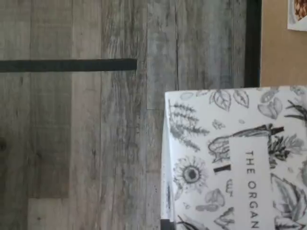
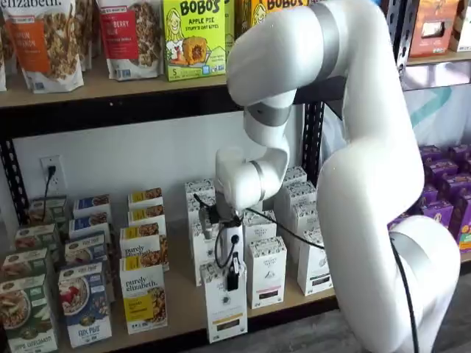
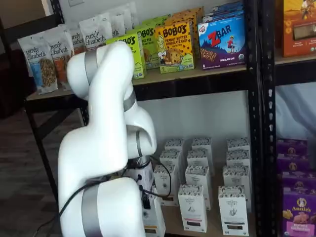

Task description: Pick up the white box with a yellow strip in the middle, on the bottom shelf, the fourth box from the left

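Note:
In a shelf view my gripper (image 2: 232, 282) is shut on the top of the white box (image 2: 225, 312), a tall narrow carton with a grey-patterned top and a thin yellow strip above its dark label. The box hangs upright just off the front edge of the bottom shelf (image 2: 182, 312), ahead of the other white cartons. The wrist view shows the box's patterned top (image 1: 230, 158) close up, over grey floor planks, with the shelf's tan board (image 1: 280, 52) and black frame beside it. In a shelf view the arm hides most of the box (image 3: 154, 219).
Similar white cartons (image 2: 266, 271) stand in rows just behind and to the right. Purely elizabeth boxes (image 2: 143, 294) stand to the left. Purple boxes (image 2: 441, 213) sit on the neighbouring rack. A black upright (image 2: 315, 140) rises behind the arm. An upper shelf (image 2: 110, 92) holds granola bags and Bobo's boxes.

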Controlling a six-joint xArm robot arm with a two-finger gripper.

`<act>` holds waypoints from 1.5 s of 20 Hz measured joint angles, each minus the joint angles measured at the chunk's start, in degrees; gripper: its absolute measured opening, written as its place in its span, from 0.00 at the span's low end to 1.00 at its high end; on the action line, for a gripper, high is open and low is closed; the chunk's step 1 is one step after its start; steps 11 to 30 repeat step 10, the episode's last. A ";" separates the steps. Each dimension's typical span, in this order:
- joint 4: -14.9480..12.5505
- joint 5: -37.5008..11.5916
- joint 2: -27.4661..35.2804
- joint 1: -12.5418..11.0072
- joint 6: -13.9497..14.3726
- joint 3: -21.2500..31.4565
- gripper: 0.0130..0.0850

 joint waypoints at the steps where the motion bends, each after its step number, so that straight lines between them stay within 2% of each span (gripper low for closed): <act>1: -0.12 0.20 -0.72 0.06 0.18 0.54 0.44; 6: 0.15 1.45 -4.43 0.52 0.42 3.31 0.44; 10: -1.07 1.23 -6.70 0.70 1.74 5.27 0.44; 30: -1.07 1.23 -6.70 0.70 1.74 5.27 0.44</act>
